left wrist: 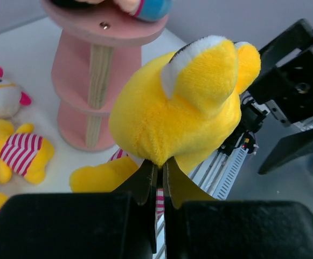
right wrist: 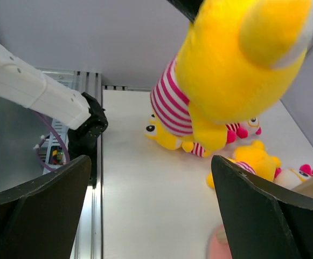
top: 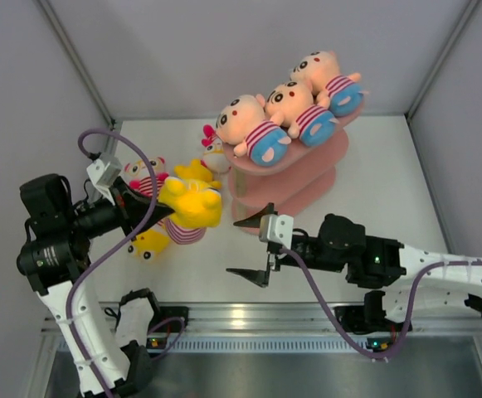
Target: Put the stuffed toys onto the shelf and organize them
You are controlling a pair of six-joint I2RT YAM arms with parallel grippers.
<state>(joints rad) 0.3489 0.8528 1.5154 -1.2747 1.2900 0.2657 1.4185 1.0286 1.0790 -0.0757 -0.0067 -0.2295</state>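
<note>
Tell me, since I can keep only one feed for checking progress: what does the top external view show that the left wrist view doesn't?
Only top external: three peach toys lined up whole on the top board of the shelf. Only left wrist: the left end effector pinched shut on the underside of the yellow toy. Both: that held toy, the shelf, striped toys on the table, the open right end effector.

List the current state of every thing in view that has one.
left gripper: jaws shut on the yellow toy.
yellow toy: held in the air.
right gripper: jaws open, empty.
shelf: upright.
three peach toys: lying on the shelf's top tier.
loose toys: lying on the table, left of the shelf.
</note>
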